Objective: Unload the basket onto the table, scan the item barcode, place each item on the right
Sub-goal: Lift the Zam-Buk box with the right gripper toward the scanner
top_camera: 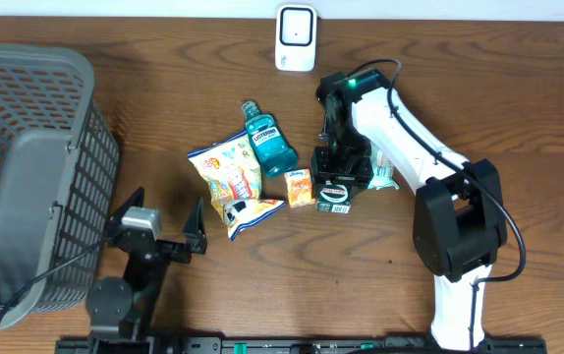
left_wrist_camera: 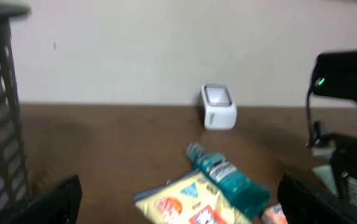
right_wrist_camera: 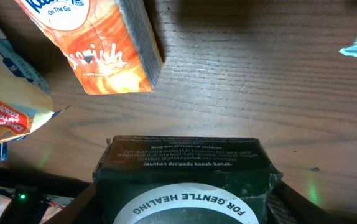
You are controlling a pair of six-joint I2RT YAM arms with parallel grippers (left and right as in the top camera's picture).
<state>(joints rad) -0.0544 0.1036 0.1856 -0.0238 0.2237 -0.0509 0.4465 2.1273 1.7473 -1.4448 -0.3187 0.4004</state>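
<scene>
**A:** OK, what's sitting on the table (top_camera: 479, 108)? Biggest first.

**B:** The grey mesh basket (top_camera: 27, 167) is taking up the left edge. The white right arm (top_camera: 410, 138) is reaching in from the near right toward the centre.

**A:** Loose goods?

**B:** They're all lying mid-table. The yellow snack bag (top_camera: 225, 169) is lying left of centre. The blue mouthwash bottle (top_camera: 268, 146) is lying just beside it on the right, cap pointing far. The white scanner (top_camera: 295, 37) is standing at the far edge, centre, well apart from the pile.

**A:** Where's the task item?

**B:** The dark box (top_camera: 334, 200) is sitting at the centre with its round white label facing up. It's just right of the orange pack (top_camera: 300, 187). The scanner is standing well apart on its far side.

**A:** Claw states?

**B:** The right gripper (top_camera: 339, 182) is clamping the dark box, one finger pressing on each side. The right wrist view is showing the box's printed end close up, with wood grain beyond. I can't tell whether the box is resting on the table or hanging just above it. The left gripper (top_camera: 164, 211) is hovering near left, beside the basket, jaws spread wide and holding nothing.

**A:** Small stuff?

**B:** The near end of the snack bag is folded over. A teal packet (top_camera: 384, 175) is poking out from under the right arm, right of the dark box.
</scene>
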